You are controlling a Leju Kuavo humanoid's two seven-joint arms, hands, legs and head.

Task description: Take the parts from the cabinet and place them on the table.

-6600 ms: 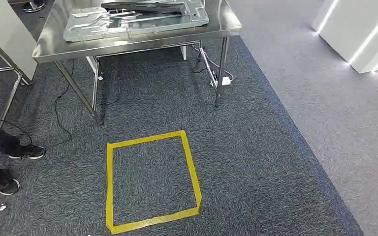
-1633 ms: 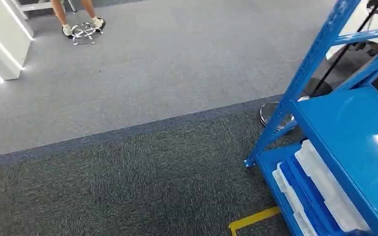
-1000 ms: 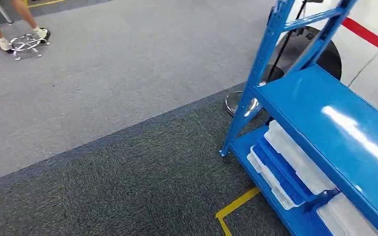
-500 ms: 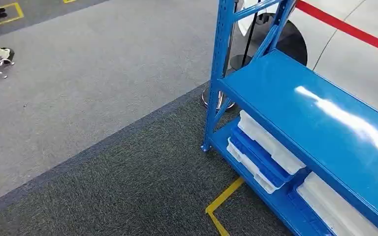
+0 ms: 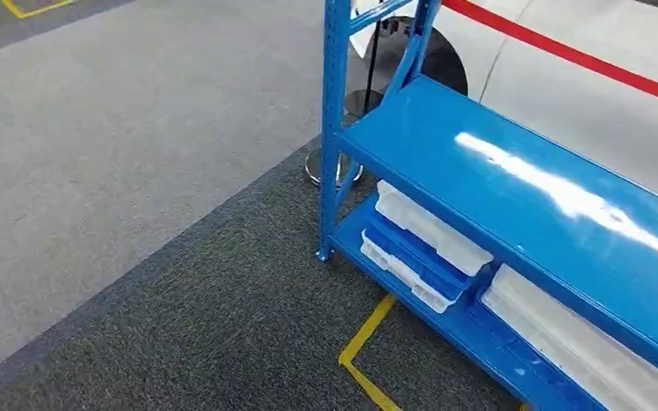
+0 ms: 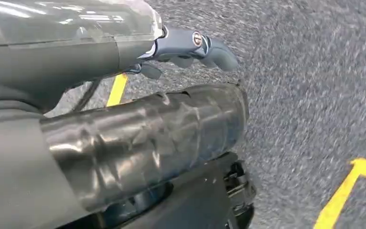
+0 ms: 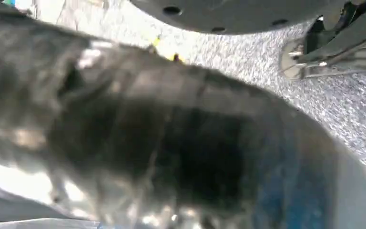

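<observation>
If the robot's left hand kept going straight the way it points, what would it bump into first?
Probably just the dark carpet. The left hand hangs pointing at the floor, with nothing visible between; yellow tape lies off to the side. Depth is hard to judge.

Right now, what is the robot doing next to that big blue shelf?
It has nothing in its hands yet. The robot stands by the blue rack, looking down at its bare middle shelf. White and blue trays sit on the bottom shelf. Its left hand hangs over the carpet, holding nothing. Yellow floor tape marks a spot beside the rack.
</observation>
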